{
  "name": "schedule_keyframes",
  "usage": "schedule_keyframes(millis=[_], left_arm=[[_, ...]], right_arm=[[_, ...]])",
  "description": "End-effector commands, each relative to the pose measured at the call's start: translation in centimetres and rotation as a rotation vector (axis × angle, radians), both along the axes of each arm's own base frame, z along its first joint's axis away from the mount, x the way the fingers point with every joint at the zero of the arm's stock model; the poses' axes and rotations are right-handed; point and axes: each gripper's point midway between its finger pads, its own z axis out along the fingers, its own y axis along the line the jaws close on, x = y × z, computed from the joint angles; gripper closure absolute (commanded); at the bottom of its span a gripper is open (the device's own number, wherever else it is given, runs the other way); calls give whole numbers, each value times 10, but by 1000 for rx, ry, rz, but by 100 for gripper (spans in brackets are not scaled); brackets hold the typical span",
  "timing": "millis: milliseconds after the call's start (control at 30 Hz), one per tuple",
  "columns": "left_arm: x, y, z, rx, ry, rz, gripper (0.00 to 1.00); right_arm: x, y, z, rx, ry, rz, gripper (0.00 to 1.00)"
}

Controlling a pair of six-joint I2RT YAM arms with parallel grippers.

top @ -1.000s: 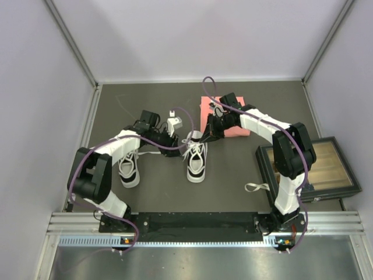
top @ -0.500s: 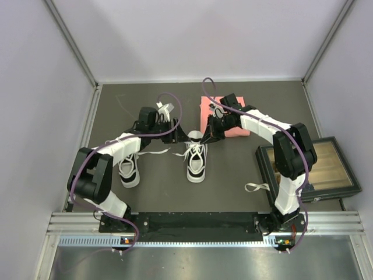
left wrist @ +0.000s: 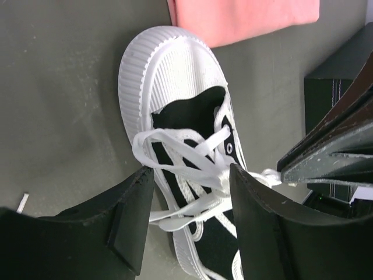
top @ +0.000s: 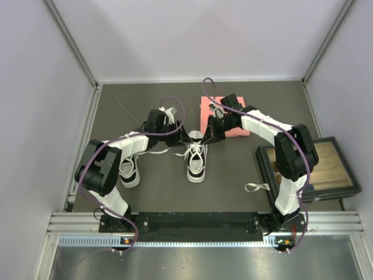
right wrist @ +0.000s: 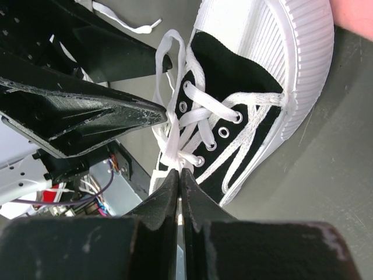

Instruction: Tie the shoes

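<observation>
Two shoes stand on the dark mat: one at the left point(top: 128, 171), partly under my left arm, and one in the middle point(top: 196, 165) with its white toe cap point(left wrist: 169, 70) pointing away. Its white laces point(left wrist: 186, 153) lie loose and crossed over the black tongue. My left gripper point(left wrist: 189, 201) is open just above the lacing, with lace strands running between its fingers point(left wrist: 131, 224) but not clamped. My right gripper point(right wrist: 179, 173) is shut on a white lace point(right wrist: 173, 131) rising from the top eyelets. Both grippers meet over the middle shoe, left gripper point(top: 178, 133) and right gripper point(top: 205, 139).
A pink cloth point(top: 226, 119) lies just behind the middle shoe. A dark framed tray point(top: 326, 169) sits at the right by the right arm's base, with a loose white strip point(top: 254, 187) on the mat beside it. Grey walls enclose the mat.
My left gripper has swung from left of the middle shoe to right over its lacing, and its jaws have opened wider. The right gripper and both shoes have stayed put.
</observation>
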Motion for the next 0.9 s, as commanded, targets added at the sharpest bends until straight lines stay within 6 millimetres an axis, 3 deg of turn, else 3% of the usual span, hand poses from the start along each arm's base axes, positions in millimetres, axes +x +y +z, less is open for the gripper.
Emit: schedule_keyframes(millis=[0, 433, 600, 867], left_arm=[[18, -11, 16, -9, -55, 26, 41], [31, -15, -1, 37, -37, 38, 40], [33, -15, 3, 57, -57, 27, 58], [25, -11, 24, 56, -139, -9, 74]], right_arm=[[0, 6, 23, 46, -65, 25, 100], [0, 6, 21, 41, -57, 33, 100], [0, 5, 21, 36, -60, 35, 100], [-1, 1, 21, 18, -66, 28, 100]])
